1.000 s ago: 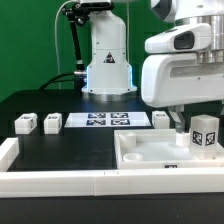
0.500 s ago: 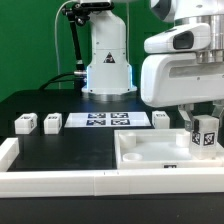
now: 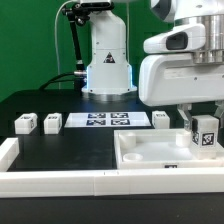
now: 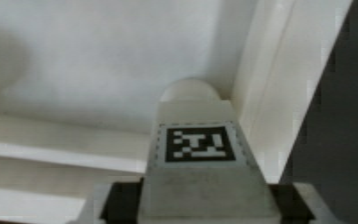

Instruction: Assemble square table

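— Where's the square table slab (image 3: 145, 155)?
— Flat on the black surface (image 3: 60, 145), rim up, at the exterior view's right.
— The legs?
— Three leg blocks (image 3: 25, 123) (image 3: 52, 122) (image 3: 161, 119) flank the marker board (image 3: 105, 120). The hand (image 3: 205, 122) is clamped on the fourth leg (image 3: 205, 133), long axis upright, over the slab's corner, its black-and-white tag showing.

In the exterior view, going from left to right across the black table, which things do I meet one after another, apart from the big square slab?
first leg block → second leg block → marker board → third leg block → fourth leg block, held in the gripper
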`<move>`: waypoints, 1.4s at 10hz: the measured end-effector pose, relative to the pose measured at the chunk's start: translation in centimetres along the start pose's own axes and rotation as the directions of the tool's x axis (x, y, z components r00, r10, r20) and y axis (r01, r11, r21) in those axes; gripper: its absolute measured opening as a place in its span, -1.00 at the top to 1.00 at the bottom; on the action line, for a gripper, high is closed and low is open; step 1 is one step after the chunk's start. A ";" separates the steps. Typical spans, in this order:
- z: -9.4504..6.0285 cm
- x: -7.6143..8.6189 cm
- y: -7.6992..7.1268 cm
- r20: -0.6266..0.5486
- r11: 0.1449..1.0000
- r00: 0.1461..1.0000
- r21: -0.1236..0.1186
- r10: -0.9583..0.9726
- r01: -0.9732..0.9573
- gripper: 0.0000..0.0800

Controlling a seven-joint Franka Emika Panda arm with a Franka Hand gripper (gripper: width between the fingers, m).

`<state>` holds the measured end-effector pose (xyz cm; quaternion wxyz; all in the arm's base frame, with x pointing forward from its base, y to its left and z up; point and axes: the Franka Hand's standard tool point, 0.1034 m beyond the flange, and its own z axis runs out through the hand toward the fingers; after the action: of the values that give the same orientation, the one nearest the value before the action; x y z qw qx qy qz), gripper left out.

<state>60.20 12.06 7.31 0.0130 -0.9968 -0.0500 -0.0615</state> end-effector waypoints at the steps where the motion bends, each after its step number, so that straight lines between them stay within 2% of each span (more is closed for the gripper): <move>1: 0.0 0.0 0.0 0.000 0.998 0.998 0.001 0.064 -0.064 0.27; 5: 0.0 -0.1 0.0 -0.010 0.912 0.912 -0.001 0.409 -0.409 0.27; 8: 0.0 -0.1 0.0 -0.013 0.718 0.718 0.003 0.696 -0.696 0.27; 10: 0.0 -0.2 -0.2 -0.002 0.525 0.525 0.002 0.851 -0.851 0.27; 12: 0.0 -0.2 -0.1 0.009 0.424 0.424 0.007 0.906 -0.906 0.27; 14: 0.0 -0.2 -0.1 0.010 0.382 0.382 0.007 0.924 -0.924 0.27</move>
<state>59.99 12.13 7.34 0.0505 -0.8565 0.5120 -0.0416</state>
